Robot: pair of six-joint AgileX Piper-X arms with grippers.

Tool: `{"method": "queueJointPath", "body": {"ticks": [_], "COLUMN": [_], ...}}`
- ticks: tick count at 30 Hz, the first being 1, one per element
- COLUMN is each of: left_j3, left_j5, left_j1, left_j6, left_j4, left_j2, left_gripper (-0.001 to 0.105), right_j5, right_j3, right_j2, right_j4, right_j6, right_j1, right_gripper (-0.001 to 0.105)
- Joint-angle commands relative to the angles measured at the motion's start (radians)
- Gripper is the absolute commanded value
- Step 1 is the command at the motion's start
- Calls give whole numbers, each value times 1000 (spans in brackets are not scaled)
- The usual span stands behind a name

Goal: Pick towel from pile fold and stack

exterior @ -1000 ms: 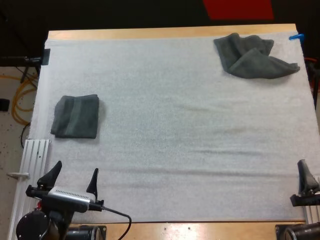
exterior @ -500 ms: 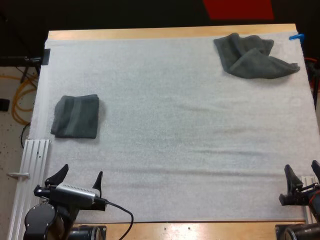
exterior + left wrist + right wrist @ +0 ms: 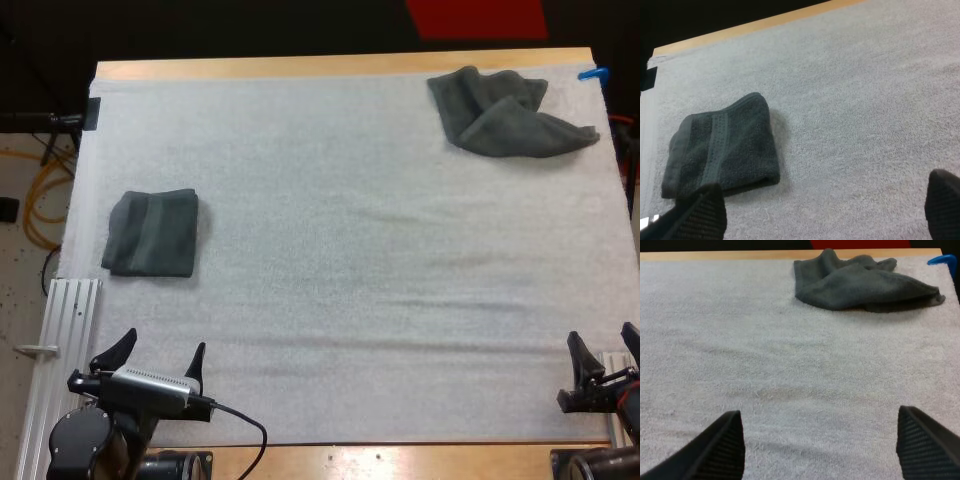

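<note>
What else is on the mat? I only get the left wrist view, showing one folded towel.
Observer: A crumpled towel lies at the far right corner of the mat.
Operator: Is anything holding it?
Observer: No. The right gripper is open at the near right edge, well apart from it.
Operator: Where is the left one?
Observer: The left gripper, open too, sits at the near left corner, short of the folded towel.

A dark grey-green folded towel (image 3: 151, 233) lies flat (edges squared) at the frame's left; a crumpled towel (image 3: 508, 112) of the same colour sprawls upper right.
</note>
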Motion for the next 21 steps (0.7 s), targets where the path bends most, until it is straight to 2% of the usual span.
{"method": "queueJointPath", "body": {"ticks": [1, 7, 14, 21], "left_j3": [-1, -1, -1, -1], "left_j5": [6, 6, 6, 6], "left_j1": [-2, -2, -2, -2], "left_j6": [-11, -11, -11, -11], "left_j4": [-3, -3, -3, -3], "left_j2": [-140, -140, -140, -140], "left_gripper": [78, 78, 78, 78], "right_j5": [0, 0, 0, 0], "right_j3": [-3, -3, -3, -3], "right_j2": [-38, -38, -39, -39], "right_j4": [2, 2, 2, 2], "right_j6": [-12, -12, -12, -12], "right_j1": [-3, -10, -130, -135], "right_gripper": [63, 63, 63, 63]}}
